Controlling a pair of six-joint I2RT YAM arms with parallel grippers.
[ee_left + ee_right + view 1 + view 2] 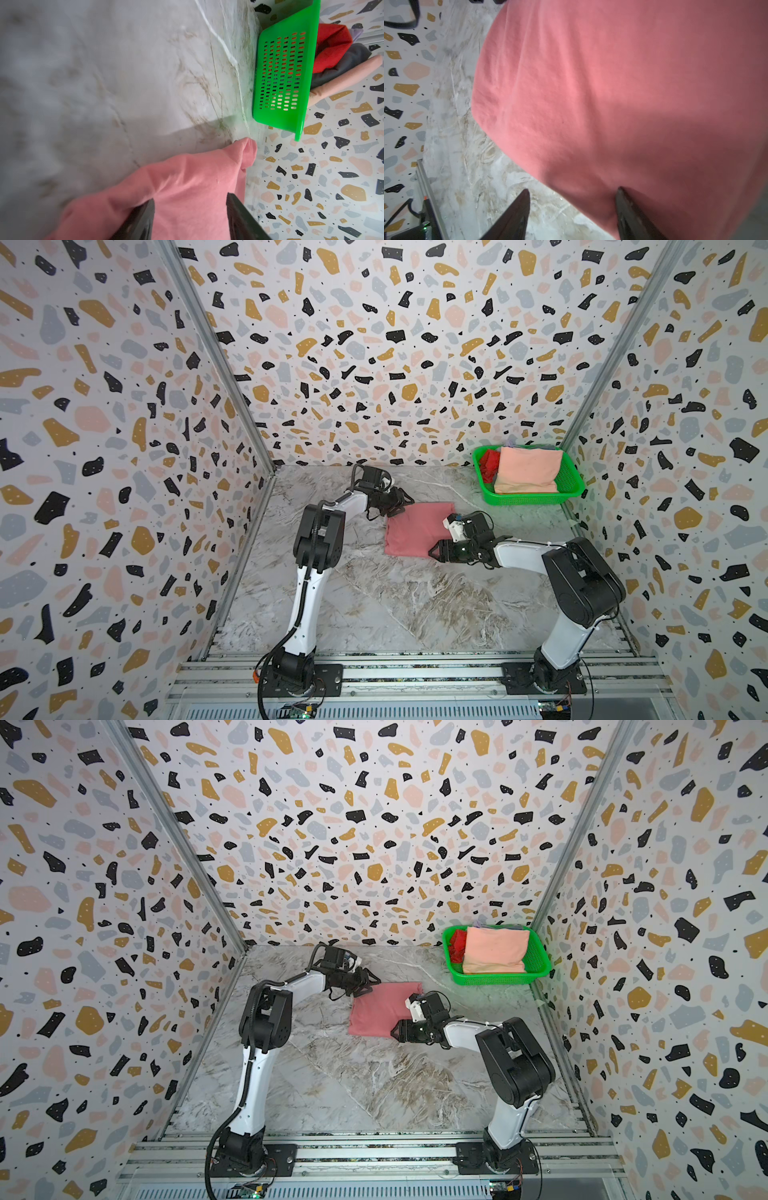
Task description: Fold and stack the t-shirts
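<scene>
The left gripper (190,201) has its jaws apart, and the dusty rose-pink t-shirt (187,176) spreads flat between its two dark fingers. In both top views it sits at the shirt's far left corner. The right gripper (572,190) is likewise spread. One finger hangs over the bare marble table (477,187) and the other meets the shirt's near edge, so the hem runs between them. No cloth is seen pinched by either. The pink shirt lies as a folded, roughly square pad in the middle of the table, between the two arms. Well apart from it, in the far right corner, stands the green basket (536,499). The pale peach t-shirt (528,470) is folded on top inside it, and the bright red t-shirt (489,464) is bunched along its left side.
</scene>
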